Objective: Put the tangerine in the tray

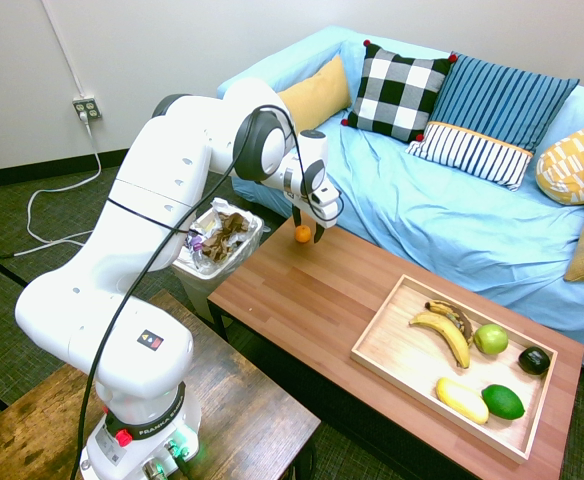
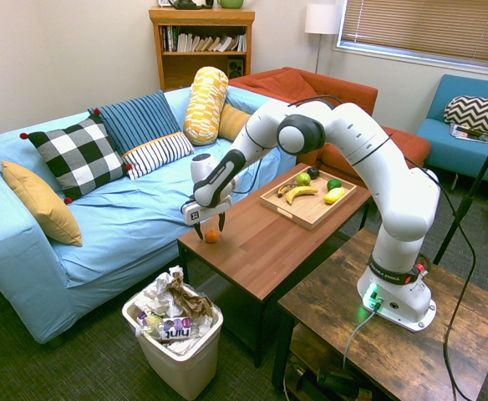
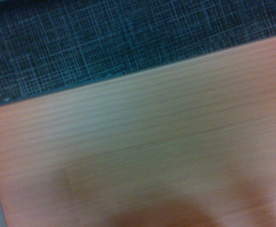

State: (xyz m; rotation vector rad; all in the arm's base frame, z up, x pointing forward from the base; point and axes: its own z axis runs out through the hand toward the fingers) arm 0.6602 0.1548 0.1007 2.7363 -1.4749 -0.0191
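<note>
Where the gripper (image 1: 309,228) stands spread, one tangerine (image 1: 303,234).
Fruit low between its fingertips, ungrasped; tray (image 1: 376,330) well apart.

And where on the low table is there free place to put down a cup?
Bare wood runs between the tangerine and the near side of the tray. Inside the tray, a patch lies bare left of the yellow fruit. It is crowded at the tangerine, where the open gripper straddles it.
</note>
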